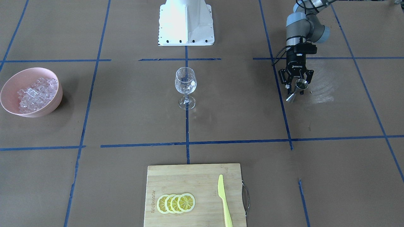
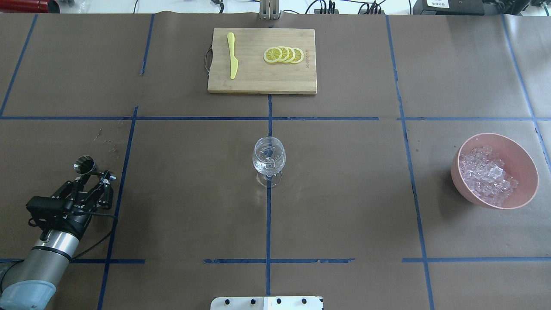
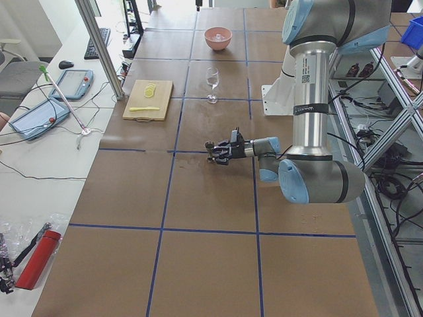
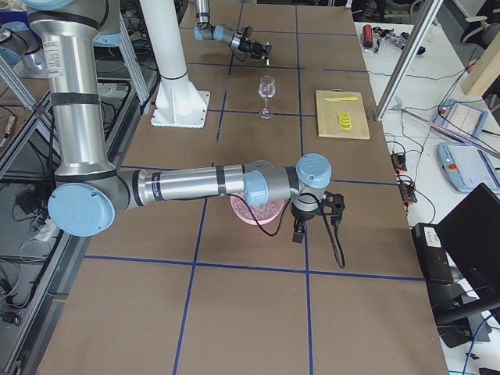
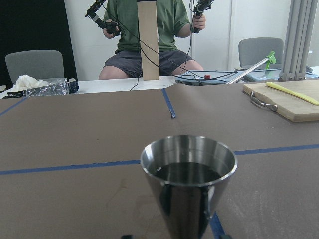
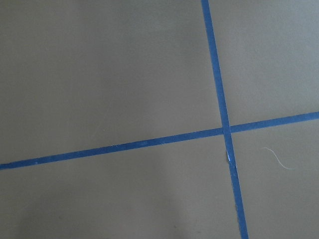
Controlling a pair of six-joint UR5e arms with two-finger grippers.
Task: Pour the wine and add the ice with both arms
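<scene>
Nearest the left wrist camera is the steel jigger [image 5: 188, 189], upright with dark liquid inside. From overhead it sits at the table's far left, the left gripper [image 2: 95, 175] closing about its narrow waist, well apart from everything else. At the middle stands the wine glass [image 2: 268, 159], upright on the centre tape line. Its bowl glints, and whether anything is already in it I cannot tell from these views. At the far right is the pink bowl [image 2: 456, 172], with the ice [image 2: 486, 177] heaped inside it. The right gripper [image 4: 299, 228] shows only in the side view from the right end, pointing down just beside that bowl. It is open, and its wrist camera shows only brown paper and blue tape.

I judge the wine pour to be the step in hand, at its start. The next move calls for carrying the jigger level across to the glass, bringing its lip over the rim, then tipping slowly so nothing spills short.
</scene>
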